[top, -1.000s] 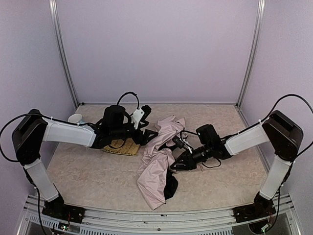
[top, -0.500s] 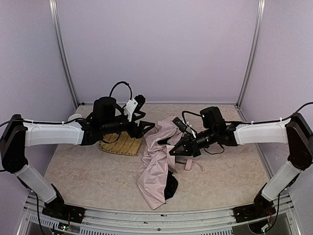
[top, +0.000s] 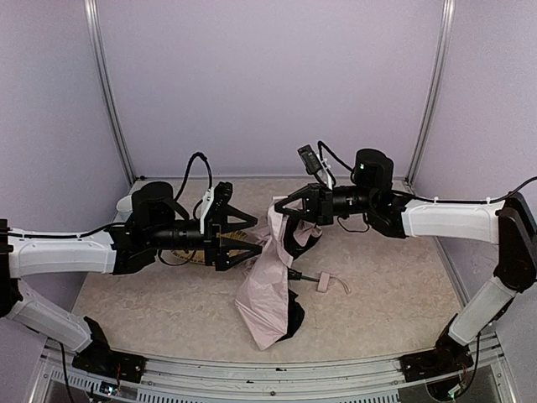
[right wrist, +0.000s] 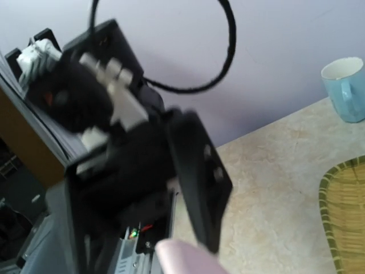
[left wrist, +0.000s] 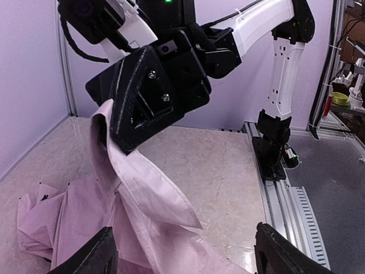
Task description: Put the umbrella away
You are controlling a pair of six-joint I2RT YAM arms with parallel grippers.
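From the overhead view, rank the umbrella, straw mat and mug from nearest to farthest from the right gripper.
1. Umbrella: its pink cloth is pinched in the fingers of the right gripper.
2. Straw mat: lower down, to the left.
3. Mug: far left, at the back.

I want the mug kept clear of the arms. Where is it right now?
The blue mug stands upright in the far left corner of the table, behind the left arm and just beyond the straw mat.
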